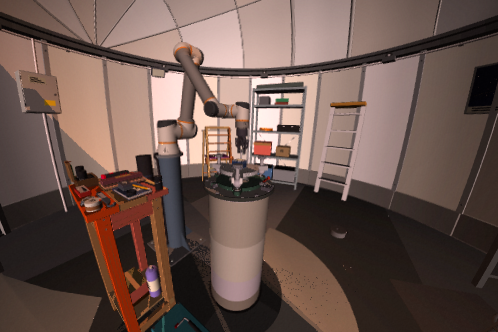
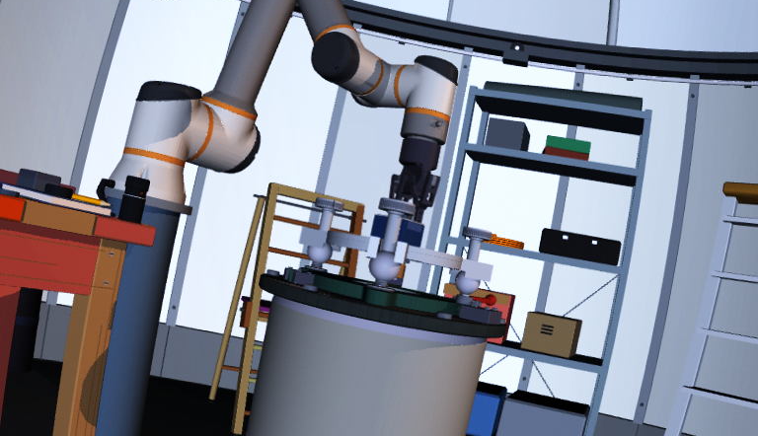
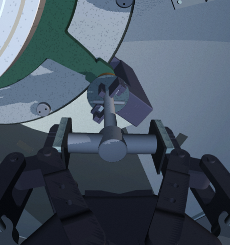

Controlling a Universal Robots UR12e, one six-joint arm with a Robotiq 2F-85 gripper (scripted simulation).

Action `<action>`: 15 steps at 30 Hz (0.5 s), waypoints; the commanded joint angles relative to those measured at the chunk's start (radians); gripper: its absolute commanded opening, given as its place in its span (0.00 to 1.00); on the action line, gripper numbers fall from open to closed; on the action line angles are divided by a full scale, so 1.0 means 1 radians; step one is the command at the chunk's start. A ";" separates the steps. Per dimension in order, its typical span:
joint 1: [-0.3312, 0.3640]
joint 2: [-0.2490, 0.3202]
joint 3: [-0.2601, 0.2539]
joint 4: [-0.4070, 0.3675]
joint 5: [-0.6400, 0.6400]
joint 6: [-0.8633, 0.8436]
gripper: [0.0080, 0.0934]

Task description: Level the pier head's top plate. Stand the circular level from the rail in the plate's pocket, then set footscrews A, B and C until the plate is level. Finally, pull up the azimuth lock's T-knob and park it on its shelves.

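Observation:
The azimuth lock's T-knob is hidden behind a footscrew in the second side camera. In the wrist camera it is a grey crossbar on a thin stem. I grip the crossbar by its two ends in my gripper. The stem runs down into a round lock base with small shelf blocks, next to a purple block. This sits at the far edge of the pier head. The top plate rides on three footscrews with knurled heads. The circular level is not visible.
A tall grey pier column carries the head. A red tool cart stands to its left. A metal shelf unit and a wooden rack stand behind. A white ladder leans on the far wall.

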State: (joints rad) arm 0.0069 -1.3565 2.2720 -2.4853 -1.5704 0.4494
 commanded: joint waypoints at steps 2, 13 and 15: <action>0.000 -0.003 -0.001 0.001 0.000 -0.073 0.00; 0.000 -0.003 -0.001 0.001 0.000 -0.494 0.00; 0.000 -0.003 -0.001 0.001 0.000 -0.563 0.00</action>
State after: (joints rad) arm 0.0069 -1.3565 2.2720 -2.4853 -1.5702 -0.1189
